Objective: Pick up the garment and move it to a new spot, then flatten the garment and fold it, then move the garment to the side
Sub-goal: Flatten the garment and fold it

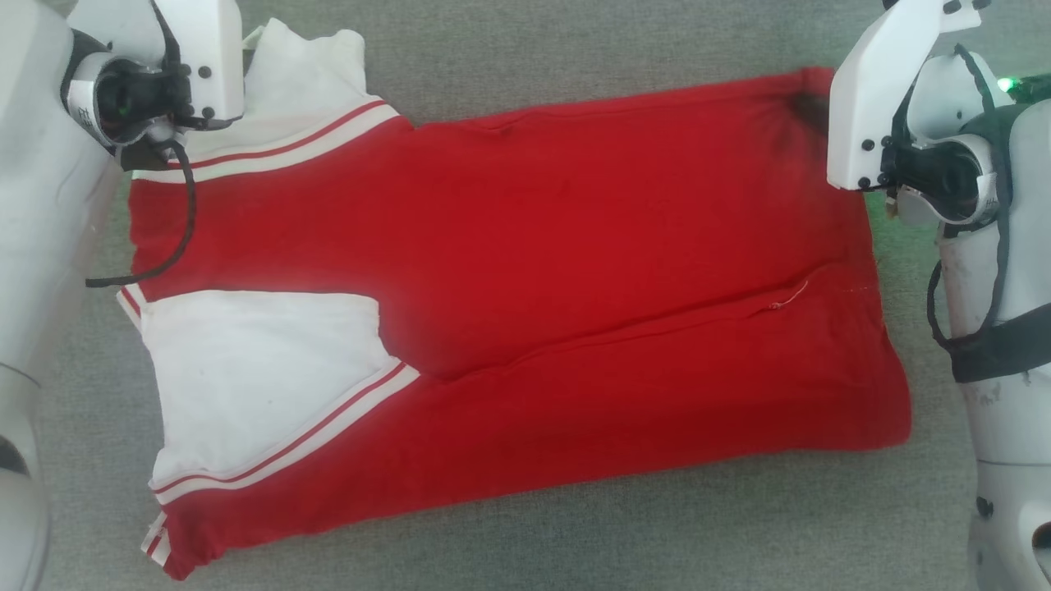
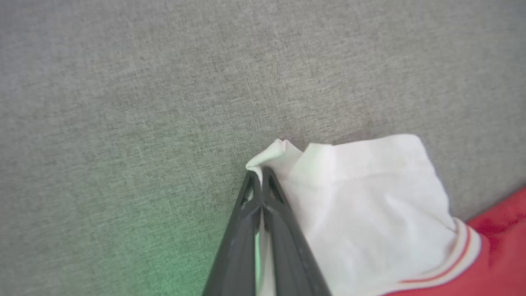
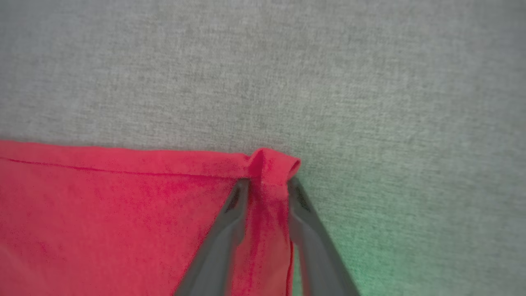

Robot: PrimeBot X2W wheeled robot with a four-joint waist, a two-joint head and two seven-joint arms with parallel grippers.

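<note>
The garment [image 1: 525, 271] is lying spread on the grey desk [image 1: 575, 41] (plain red side up). Left pincer [image 2: 259, 174] is pinching the white sleeve [image 2: 370, 197] edge, closed tight; right pincer [image 3: 267, 185] is clamping the red hem corner [image 3: 273, 164].

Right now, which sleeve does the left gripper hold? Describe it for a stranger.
A red shirt lies on the grey surface. At its far left corner a white sleeve sticks out onto the grey, tip pinched by the left gripper. The other sleeve lies against the red.
</note>
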